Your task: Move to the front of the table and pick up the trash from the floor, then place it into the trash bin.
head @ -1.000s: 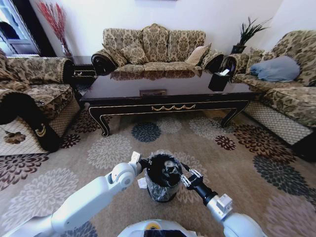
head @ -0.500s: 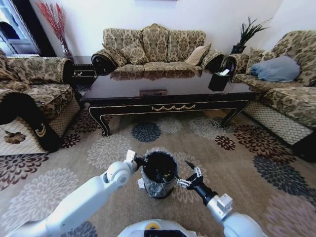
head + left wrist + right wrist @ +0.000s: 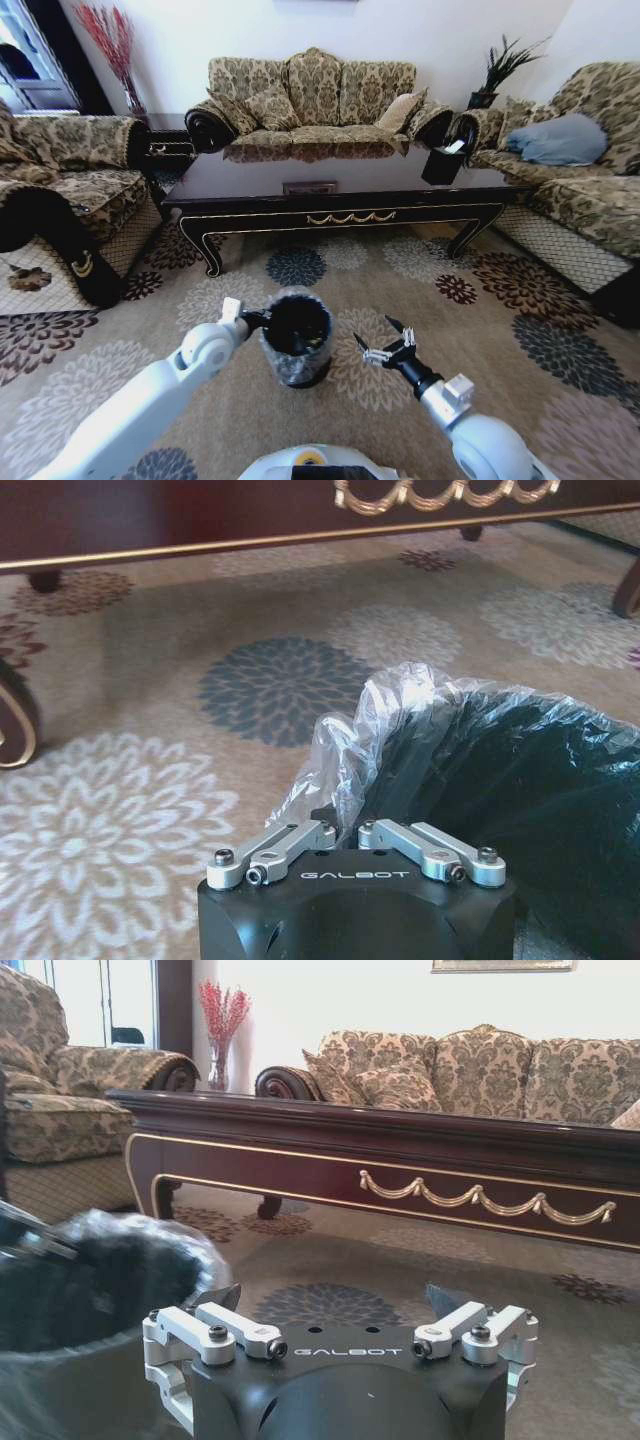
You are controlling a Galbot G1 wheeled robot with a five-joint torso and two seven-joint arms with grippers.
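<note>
trash bin dragged left | left gripper jaws apparently pinch its rim | right gripper jaws wide, empty | floor

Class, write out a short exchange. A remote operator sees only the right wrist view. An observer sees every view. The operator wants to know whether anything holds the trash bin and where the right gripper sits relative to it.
Operator: The trash bin shows at the edge of my right wrist view. Is anything holding it?
Observer: Yes. The left gripper is shut on the trash bin, pinching its clear liner at the rim.
Operator: Where is my gripper relative to it?
Observer: In the head view, the right gripper is open, apart from the bin on its right side, above the floor in front of the table.
</note>
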